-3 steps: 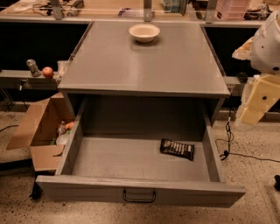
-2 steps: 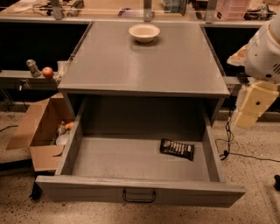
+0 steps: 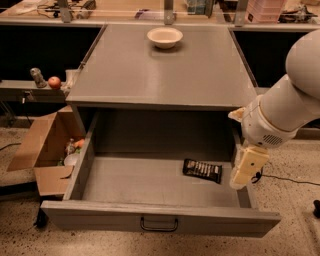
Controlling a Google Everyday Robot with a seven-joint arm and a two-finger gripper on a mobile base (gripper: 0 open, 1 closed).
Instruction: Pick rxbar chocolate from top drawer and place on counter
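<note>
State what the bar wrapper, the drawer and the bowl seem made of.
rxbar chocolate: black film with a faint sheen, likely plastic or foil. top drawer: matte grey painted board, probably wood. The bowl: smooth cream, ceramic or plastic, unclear. The gripper hangs at the drawer's right wall.

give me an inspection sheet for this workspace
surface: grey counter, holds one cream bowl near its back edge
job's things: drawer pulled open; bar lies flat on its floor, right of middle, not yet picked
clutter: open cardboard box on the floor at left with small items inside; apple on a low shelf at left
gripper: gripper hangs over the drawer's right wall, right of the bar and apart from it
cables: one cable on the floor at right
surroundings: cluttered workbench behind the counter; speckled floor
</note>
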